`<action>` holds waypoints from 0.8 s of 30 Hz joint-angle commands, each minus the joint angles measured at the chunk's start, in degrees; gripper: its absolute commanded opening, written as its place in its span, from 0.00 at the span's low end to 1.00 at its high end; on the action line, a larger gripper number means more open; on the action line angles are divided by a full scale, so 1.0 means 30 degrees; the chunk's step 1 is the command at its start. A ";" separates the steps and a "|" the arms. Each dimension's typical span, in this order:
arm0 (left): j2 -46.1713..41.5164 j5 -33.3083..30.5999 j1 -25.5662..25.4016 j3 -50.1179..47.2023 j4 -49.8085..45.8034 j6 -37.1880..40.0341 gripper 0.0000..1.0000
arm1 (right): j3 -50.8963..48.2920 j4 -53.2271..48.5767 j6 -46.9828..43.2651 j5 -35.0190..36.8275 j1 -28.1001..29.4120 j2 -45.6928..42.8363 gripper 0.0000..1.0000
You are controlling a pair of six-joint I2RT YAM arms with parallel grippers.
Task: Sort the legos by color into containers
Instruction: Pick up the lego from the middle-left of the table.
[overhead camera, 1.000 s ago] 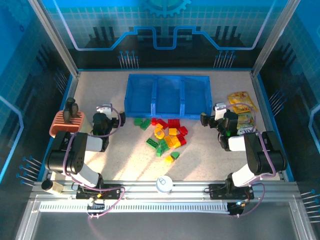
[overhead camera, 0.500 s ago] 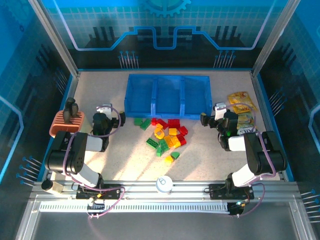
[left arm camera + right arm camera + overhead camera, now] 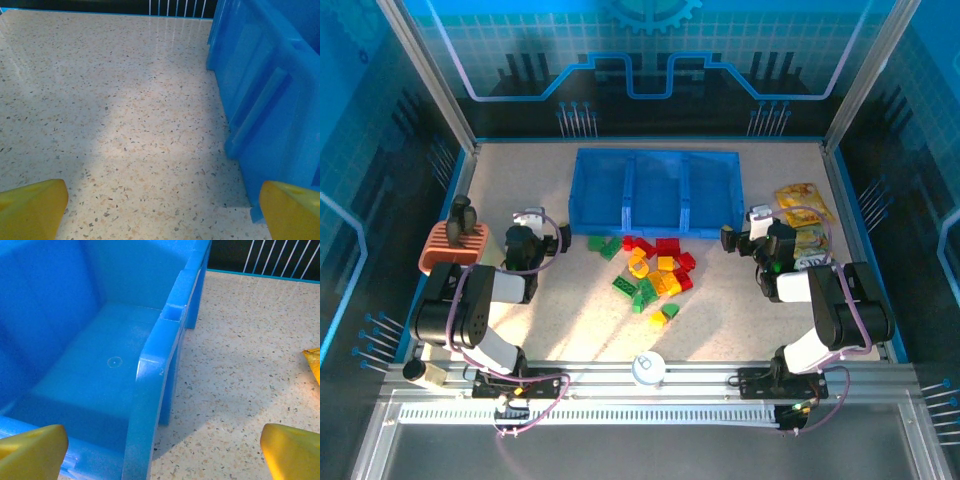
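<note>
The legos (image 3: pixel 653 270), small red, green and yellow-orange bricks, lie in a loose pile on the speckled table just in front of the containers (image 3: pixel 656 154), a translucent blue tray of three compartments in a row. My left gripper (image 3: pixel 530 222) rests left of the pile, open. In its wrist view the left gripper (image 3: pixel 162 210) spans bare table, and the tray's left wall (image 3: pixel 265 90) is to its right. My right gripper (image 3: pixel 752 222) rests right of the pile, open. In its wrist view the right gripper (image 3: pixel 162 452) looks over the tray's right wall (image 3: pixel 160 370) into an unfilled compartment.
A salmon ridged holder with black handles (image 3: pixel 453 245) stands at the left edge. Yellow snack packets (image 3: pixel 804 215) lie at the right; one packet corner (image 3: pixel 314 362) shows in the right wrist view. A white round part (image 3: pixel 648 368) sits on the front rail.
</note>
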 commanded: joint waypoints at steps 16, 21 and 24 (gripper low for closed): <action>-1.2607 0.2340 -0.2243 0.9074 -2.4013 -0.9560 0.99 | 0.2000 -1.8493 1.3638 0.0025 0.0558 -1.6868 1.00; -1.3443 -0.1031 -0.8074 0.9542 -2.8011 -0.9778 0.98 | 0.3484 -2.2780 1.3572 -0.2649 0.2028 -1.6489 1.00; -1.3169 -0.1820 -1.0453 0.9127 -2.9043 -1.0979 0.92 | 0.4984 -2.5409 1.2566 -0.1335 0.4439 -1.5407 1.00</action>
